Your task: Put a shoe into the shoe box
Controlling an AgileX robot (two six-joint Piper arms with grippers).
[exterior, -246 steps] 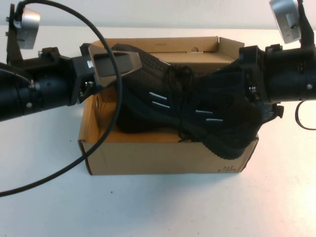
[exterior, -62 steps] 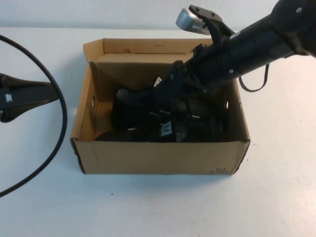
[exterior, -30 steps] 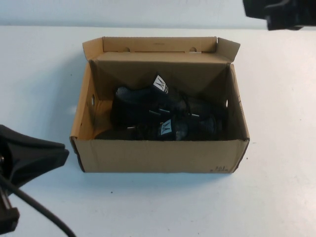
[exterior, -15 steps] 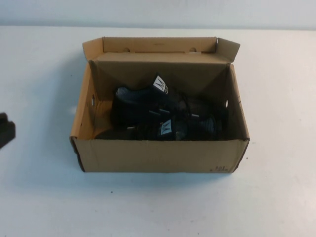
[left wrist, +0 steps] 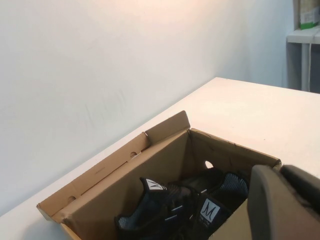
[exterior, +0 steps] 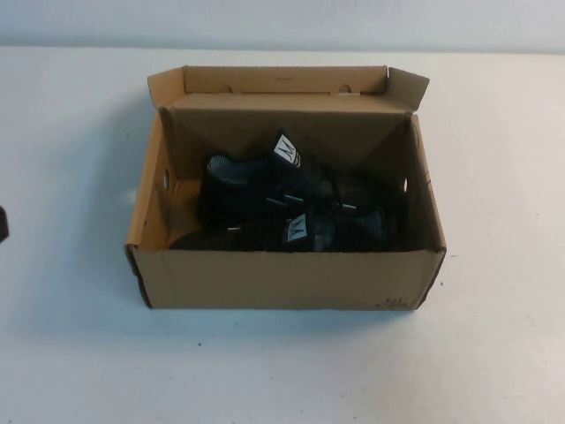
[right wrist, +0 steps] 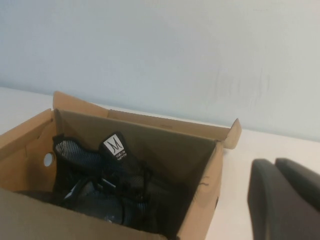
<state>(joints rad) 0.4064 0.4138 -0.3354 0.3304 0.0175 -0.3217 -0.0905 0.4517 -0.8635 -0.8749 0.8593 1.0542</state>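
Now the shoe box [exterior: 282, 278] sits in the middle of the high view on the white desk [exterior: 494, 353], its flap lid folded back toward the upper edge of the frame, small black print at its lower right corner. Inside lie two black knit sneakers, close together: the shoe [exterior: 331, 228], nearer the front wall with its white tongue label showing, and its mate [exterior: 252, 172] behind it, label tipped upward. Both arms are out of the high view apart from a dark sliver at the left edge. The left gripper [left wrist: 285, 200] shows in its wrist view, lower right, jaws pressed together and empty, apart from the box. The right gripper [right wrist: 282, 197] likewise sits lower right in its wrist view, jaws pressed together, holding nothing, beside the box's corner
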